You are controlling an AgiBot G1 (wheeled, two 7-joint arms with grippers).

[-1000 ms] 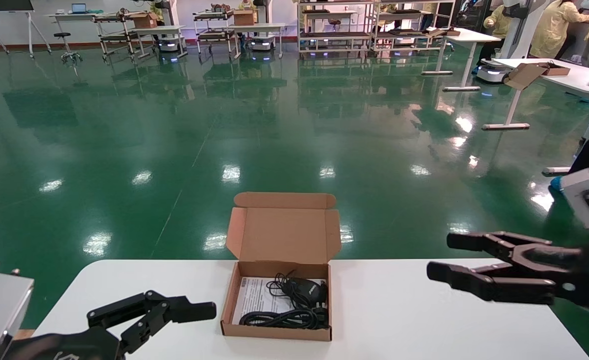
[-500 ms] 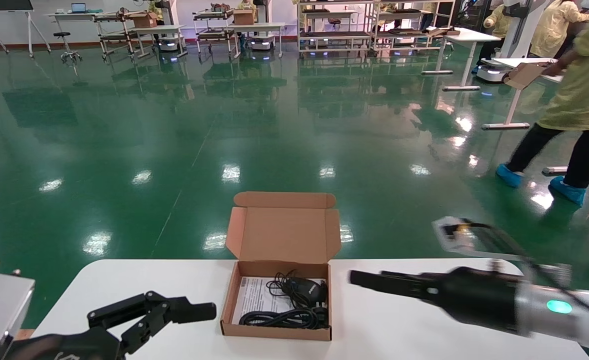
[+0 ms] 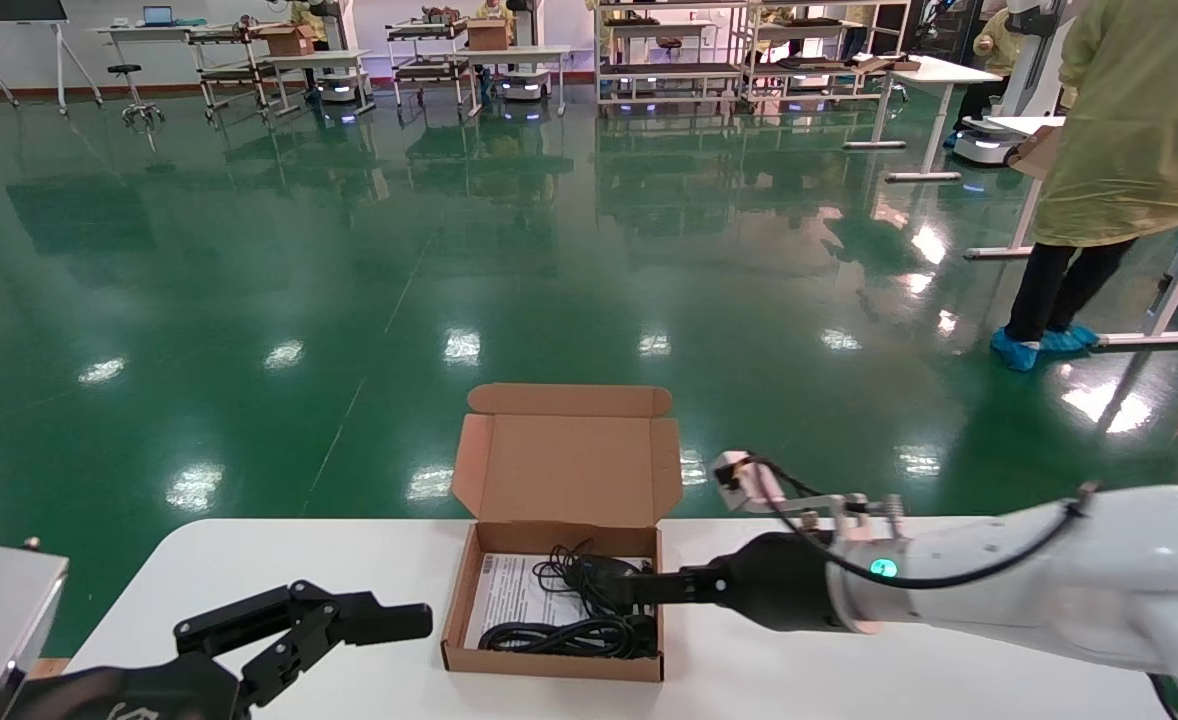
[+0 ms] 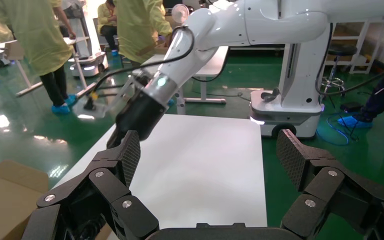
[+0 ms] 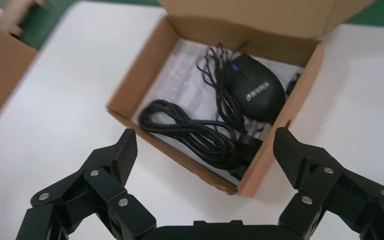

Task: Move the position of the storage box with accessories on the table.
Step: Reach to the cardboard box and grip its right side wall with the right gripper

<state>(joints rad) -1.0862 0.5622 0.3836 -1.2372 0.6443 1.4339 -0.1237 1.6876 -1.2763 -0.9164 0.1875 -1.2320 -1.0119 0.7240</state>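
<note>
1. The storage box (image 3: 553, 610) sits open on the white counter (image 3: 849, 680), near its far edge, with the lid standing up behind it.
2. Inside lie a black mouse (image 5: 256, 93), a cable bundle (image 5: 195, 132) and a printed paper sheet (image 5: 180, 82).
3. The right end effector (image 5: 205, 165) is spread wide just above the box's right wall.
4. The left end effector (image 3: 319, 625), also spread, rests near the box's left side.
5. A person in a yellow coat (image 3: 1119, 120) stands far to the right.
6. Half a second ago the right arm was still beside the box; the box has not moved.
</note>
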